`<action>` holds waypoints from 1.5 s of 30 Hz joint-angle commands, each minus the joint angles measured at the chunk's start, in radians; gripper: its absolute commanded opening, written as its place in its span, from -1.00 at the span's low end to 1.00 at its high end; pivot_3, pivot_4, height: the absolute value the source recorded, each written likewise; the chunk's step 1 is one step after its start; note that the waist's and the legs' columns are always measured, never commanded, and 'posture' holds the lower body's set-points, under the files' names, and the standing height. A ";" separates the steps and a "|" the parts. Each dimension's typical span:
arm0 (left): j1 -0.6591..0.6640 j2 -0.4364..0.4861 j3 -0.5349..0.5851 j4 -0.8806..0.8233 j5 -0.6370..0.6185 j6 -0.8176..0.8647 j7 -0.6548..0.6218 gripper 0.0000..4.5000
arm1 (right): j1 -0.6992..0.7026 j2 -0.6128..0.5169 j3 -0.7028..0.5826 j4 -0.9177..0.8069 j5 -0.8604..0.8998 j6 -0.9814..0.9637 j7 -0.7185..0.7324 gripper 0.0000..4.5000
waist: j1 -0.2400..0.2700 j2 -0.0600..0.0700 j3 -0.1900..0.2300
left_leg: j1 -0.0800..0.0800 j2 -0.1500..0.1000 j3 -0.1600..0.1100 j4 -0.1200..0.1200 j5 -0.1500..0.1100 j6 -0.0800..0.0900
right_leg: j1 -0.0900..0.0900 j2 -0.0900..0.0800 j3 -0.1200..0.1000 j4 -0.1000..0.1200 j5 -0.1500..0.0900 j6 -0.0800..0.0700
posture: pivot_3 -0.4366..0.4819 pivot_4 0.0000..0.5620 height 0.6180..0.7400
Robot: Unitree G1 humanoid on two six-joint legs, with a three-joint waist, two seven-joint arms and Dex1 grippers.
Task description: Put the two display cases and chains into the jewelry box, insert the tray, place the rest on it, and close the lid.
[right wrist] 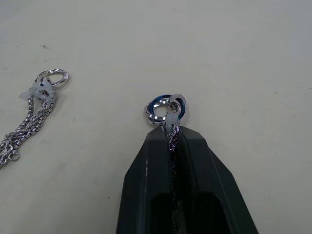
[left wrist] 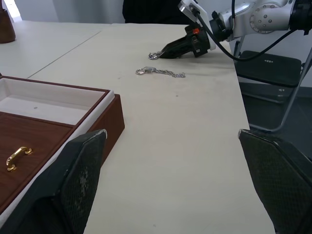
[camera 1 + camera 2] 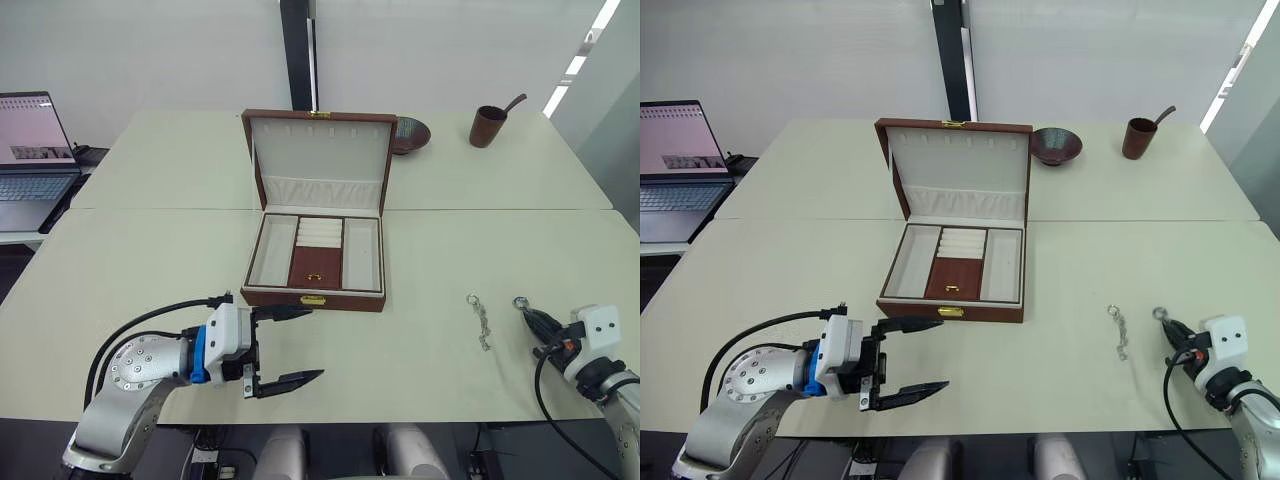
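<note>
The jewelry box (image 3: 312,297) stands open mid-table, its lid (image 3: 320,150) upright behind it. Inside sits the tray (image 3: 315,267) with ring rolls and a gold pull. One chain (image 3: 481,320) lies loose on the table to the right of the box. My right gripper (image 3: 535,321) is at the table's right front, shut on a second chain, whose ring (image 1: 165,109) sticks out past the fingertips (image 1: 195,141). My left gripper (image 3: 317,343) hovers open and holds nothing just in front of the box's front left corner. The display cases are out of view.
A laptop (image 3: 30,160) sits on a side desk at the far left. A dark bowl (image 3: 410,133) and a brown cup with a spoon (image 3: 487,125) stand at the back right. A chair (image 2: 268,68) is beyond the table's right edge.
</note>
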 commanded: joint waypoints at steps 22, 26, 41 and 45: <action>0.064 -0.078 0.080 -0.031 -0.007 -0.013 0.188 1.00 | -0.281 -0.142 0.097 -0.343 0.267 0.370 0.099 -0.99 | 0.001 0.001 0.001 | -0.001 0.000 -0.002 0.000 0.000 0.000 | 0.000 -0.001 -0.001 0.000 0.000 0.000 | -0.05 -0.47 1.00; 0.114 -0.109 0.119 -0.055 0.003 -0.022 0.261 1.00 | -0.470 -0.115 0.195 -0.294 0.271 0.402 0.117 -0.99 | -0.002 0.001 0.001 | -0.001 -0.001 -0.002 0.000 0.000 0.000 | -0.001 -0.001 -0.001 0.000 0.000 0.000 | -0.05 -0.47 1.00; 0.301 -0.270 0.198 -0.182 0.043 -0.044 0.524 1.00 | -0.874 0.064 0.466 -0.048 0.183 0.374 0.236 -0.99 | 0.003 0.000 0.002 | -0.002 0.000 -0.004 0.000 0.000 0.000 | -0.001 -0.002 -0.003 0.000 0.000 0.000 | -0.05 -0.47 1.00; 0.365 -0.321 0.239 -0.187 0.048 -0.077 0.577 1.00 | -0.964 0.147 0.532 0.023 0.143 0.353 0.255 -0.99 | -0.001 0.000 0.002 | -0.003 0.000 -0.004 0.000 0.000 0.000 | -0.002 -0.002 -0.003 0.000 0.000 0.000 | -0.05 -0.47 1.00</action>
